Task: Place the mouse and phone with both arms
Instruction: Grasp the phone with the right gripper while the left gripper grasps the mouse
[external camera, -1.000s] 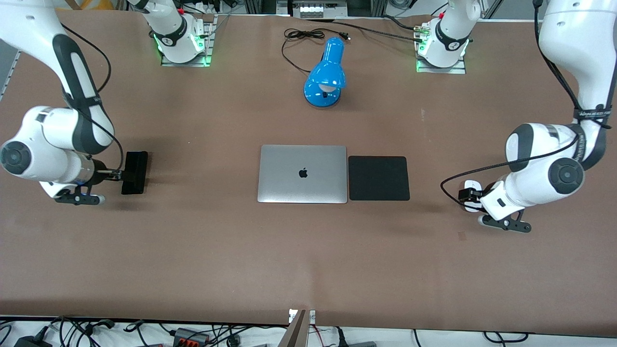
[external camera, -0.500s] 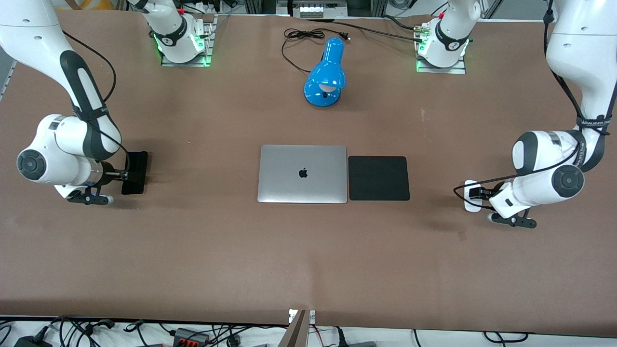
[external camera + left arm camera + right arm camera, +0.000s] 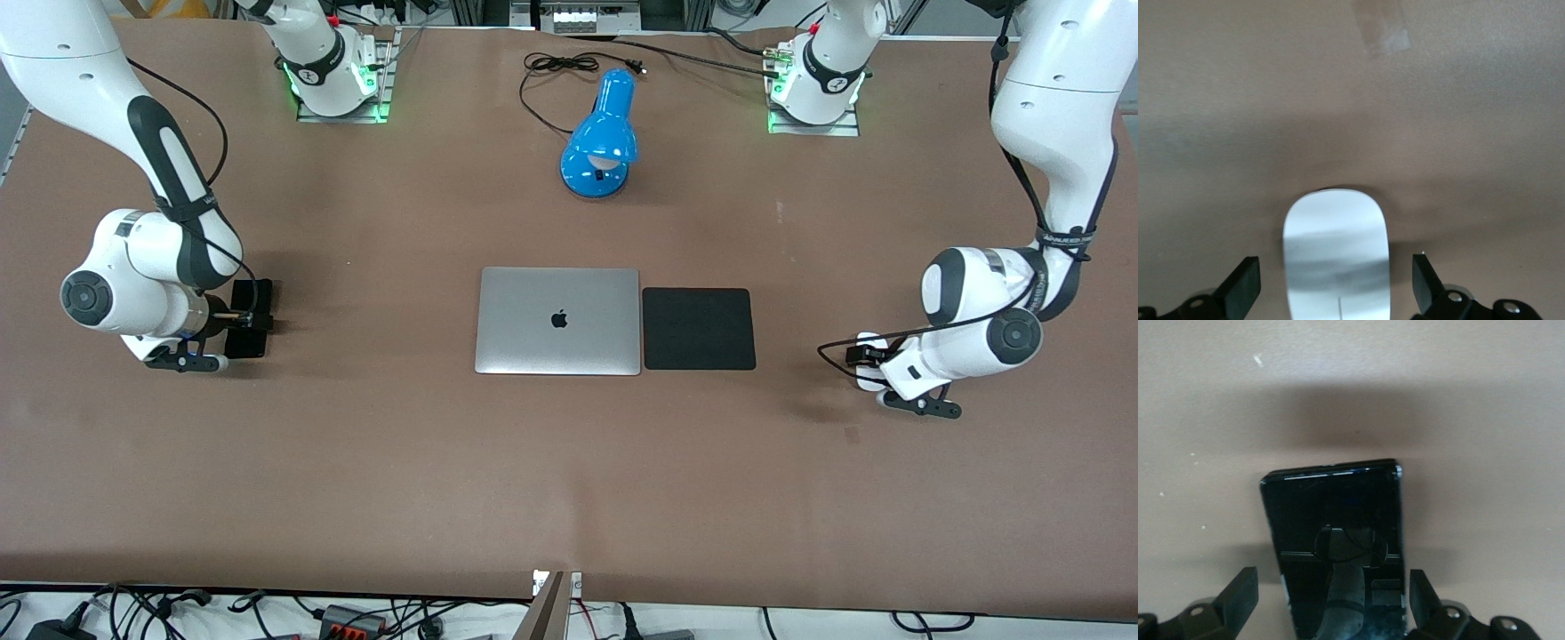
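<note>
The black phone (image 3: 252,292) lies flat on the brown table toward the right arm's end. My right gripper (image 3: 240,317) is low over it, open, a finger on each long side with gaps. In the right wrist view the phone (image 3: 1338,520) lies between the fingers of the gripper (image 3: 1331,603). The white mouse (image 3: 869,340) lies toward the left arm's end. My left gripper (image 3: 858,356) is low over it, open. In the left wrist view the mouse (image 3: 1336,253) lies between the spread fingers of the gripper (image 3: 1335,293), untouched.
A closed silver laptop (image 3: 558,320) lies at the table's middle, with a square black mouse pad (image 3: 699,328) beside it toward the left arm's end. A blue desk lamp (image 3: 601,138) and its cable (image 3: 556,67) lie nearer the robot bases.
Both arms have shifted and come lower over their objects, the right gripper moving farther in over the phone. The phone and mouse have not moved.
</note>
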Robot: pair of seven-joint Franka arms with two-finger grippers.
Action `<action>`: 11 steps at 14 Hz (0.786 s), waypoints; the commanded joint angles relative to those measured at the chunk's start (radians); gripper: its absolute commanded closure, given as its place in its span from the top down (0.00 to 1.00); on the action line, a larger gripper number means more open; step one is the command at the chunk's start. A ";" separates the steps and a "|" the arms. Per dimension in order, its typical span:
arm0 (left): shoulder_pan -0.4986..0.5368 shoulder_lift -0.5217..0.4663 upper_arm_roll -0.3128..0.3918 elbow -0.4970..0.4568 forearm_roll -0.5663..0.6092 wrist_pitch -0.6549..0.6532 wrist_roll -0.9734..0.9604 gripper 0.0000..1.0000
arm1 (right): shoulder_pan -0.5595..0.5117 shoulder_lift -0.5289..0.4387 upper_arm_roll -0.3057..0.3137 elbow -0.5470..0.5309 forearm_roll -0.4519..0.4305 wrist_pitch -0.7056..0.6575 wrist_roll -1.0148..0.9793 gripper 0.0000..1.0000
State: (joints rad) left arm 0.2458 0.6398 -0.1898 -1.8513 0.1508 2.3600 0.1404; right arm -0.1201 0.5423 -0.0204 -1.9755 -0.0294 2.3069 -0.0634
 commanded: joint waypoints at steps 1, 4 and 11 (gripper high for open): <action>0.004 -0.012 -0.007 -0.040 0.018 0.047 -0.004 1.00 | 0.007 0.004 0.001 -0.011 -0.009 0.016 -0.016 1.00; 0.004 -0.017 -0.007 -0.034 0.018 0.038 0.004 0.64 | 0.004 0.002 -0.001 -0.013 -0.012 0.012 -0.036 1.00; -0.034 -0.025 -0.022 0.047 0.012 -0.080 -0.025 0.23 | 0.002 0.021 -0.003 -0.013 -0.017 0.012 -0.072 1.00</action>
State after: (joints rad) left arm 0.2350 0.6305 -0.2020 -1.8377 0.1509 2.3421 0.1377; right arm -0.1142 0.5544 -0.0236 -1.9789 -0.0329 2.3070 -0.1135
